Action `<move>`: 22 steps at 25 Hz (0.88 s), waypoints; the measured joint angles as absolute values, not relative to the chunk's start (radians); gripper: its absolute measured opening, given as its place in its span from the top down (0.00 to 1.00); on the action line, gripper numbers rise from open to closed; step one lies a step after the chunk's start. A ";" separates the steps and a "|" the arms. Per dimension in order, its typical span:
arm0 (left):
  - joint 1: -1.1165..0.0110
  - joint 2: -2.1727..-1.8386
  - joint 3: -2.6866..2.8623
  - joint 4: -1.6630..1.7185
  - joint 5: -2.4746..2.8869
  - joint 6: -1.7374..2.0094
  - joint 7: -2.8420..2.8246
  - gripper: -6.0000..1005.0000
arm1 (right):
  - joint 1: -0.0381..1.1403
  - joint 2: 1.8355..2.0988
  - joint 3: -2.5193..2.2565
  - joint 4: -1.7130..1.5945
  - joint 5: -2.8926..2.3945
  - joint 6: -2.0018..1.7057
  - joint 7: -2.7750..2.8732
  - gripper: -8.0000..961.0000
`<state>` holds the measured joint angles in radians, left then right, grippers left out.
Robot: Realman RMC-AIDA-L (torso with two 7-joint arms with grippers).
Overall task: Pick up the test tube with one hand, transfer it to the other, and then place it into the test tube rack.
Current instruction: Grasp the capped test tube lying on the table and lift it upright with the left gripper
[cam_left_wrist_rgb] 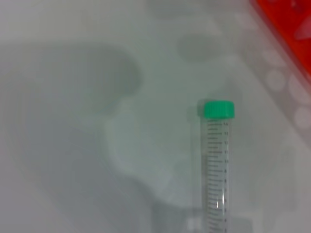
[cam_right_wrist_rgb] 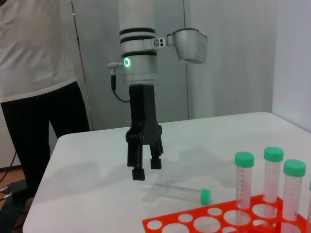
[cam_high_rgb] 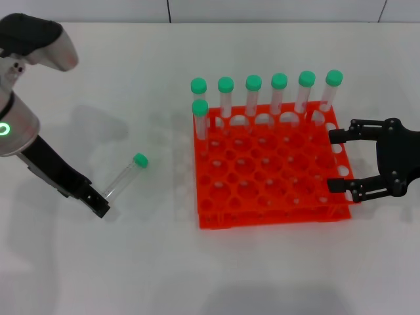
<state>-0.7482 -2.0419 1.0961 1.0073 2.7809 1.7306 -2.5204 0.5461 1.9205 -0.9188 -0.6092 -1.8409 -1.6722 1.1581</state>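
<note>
The test tube (cam_high_rgb: 123, 177) lies flat on the white table, left of the rack, its green cap (cam_high_rgb: 140, 159) pointing toward the rack. It also shows in the left wrist view (cam_left_wrist_rgb: 216, 170) and in the right wrist view (cam_right_wrist_rgb: 175, 190). My left gripper (cam_high_rgb: 98, 205), on the green-ringed silver arm, hovers just above the tube's rounded end, open and holding nothing; the right wrist view shows the left gripper (cam_right_wrist_rgb: 146, 168) too. The orange test tube rack (cam_high_rgb: 216, 210) stands mid-table. My right gripper (cam_high_rgb: 338, 161) is open and empty at the rack's right edge.
Several green-capped tubes (cam_high_rgb: 279, 98) stand upright along the rack's back row, and one more (cam_high_rgb: 200, 121) stands at its left side. A person (cam_right_wrist_rgb: 39, 97) stands beyond the table's far edge in the right wrist view.
</note>
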 joint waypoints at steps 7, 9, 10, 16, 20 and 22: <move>-0.747 -2.064 1.123 1.004 2.782 1.694 -2.543 0.12 | 0.544 1.921 -0.919 -0.609 -1.841 -1.672 1.149 0.09; -0.745 -2.069 1.124 1.003 2.782 1.690 -2.543 0.13 | 0.543 1.922 -0.919 -0.609 -1.841 -1.672 1.148 0.09; -0.744 -2.071 1.127 1.003 2.782 1.687 -2.543 0.13 | 0.543 1.922 -0.919 -0.609 -1.841 -1.672 1.148 0.09; -0.740 -2.073 1.150 0.982 2.783 1.662 -2.553 0.30 | 0.538 1.922 -0.919 -0.609 -1.841 -1.672 1.147 0.09; -0.741 -2.074 1.152 0.976 2.783 1.648 -2.557 0.48 | 0.537 1.922 -0.920 -0.608 -1.841 -1.672 1.147 0.09; -0.739 -2.074 1.152 0.976 2.784 1.640 -2.557 0.57 | 0.537 1.922 -0.920 -0.606 -1.841 -1.671 1.147 0.09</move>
<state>-0.7395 -2.0738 1.1520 0.9762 2.7837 1.6401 -2.5571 0.5367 1.9220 -0.9203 -0.6063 -1.8408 -1.6708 1.1473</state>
